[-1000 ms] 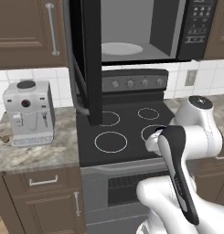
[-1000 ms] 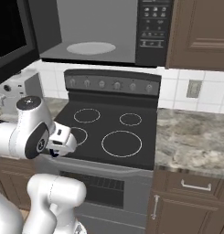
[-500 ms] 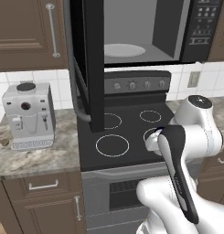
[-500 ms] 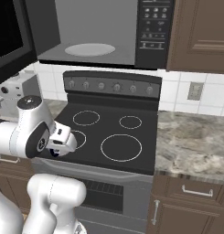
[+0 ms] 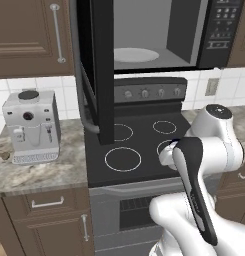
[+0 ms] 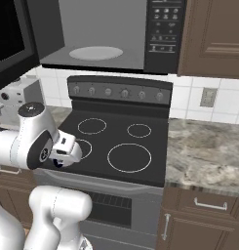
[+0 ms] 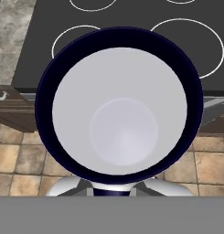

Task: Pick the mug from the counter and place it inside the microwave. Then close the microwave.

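Base rolled nearer the microwave (image 5: 159,35) — mug (image 7: 119,107) gripped, door open.

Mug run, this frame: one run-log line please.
phase: carry | gripper: shut on mug | mug: over stove front edge | microwave: door open, turntable bare | next: lift to microwave

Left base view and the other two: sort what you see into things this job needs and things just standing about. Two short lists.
Job:
- mug, held by the shut gripper
- microwave, door open, white turntable bare
- counter

Standing about:
- coffee machine
- stovetop
- wall outlet
- drawer
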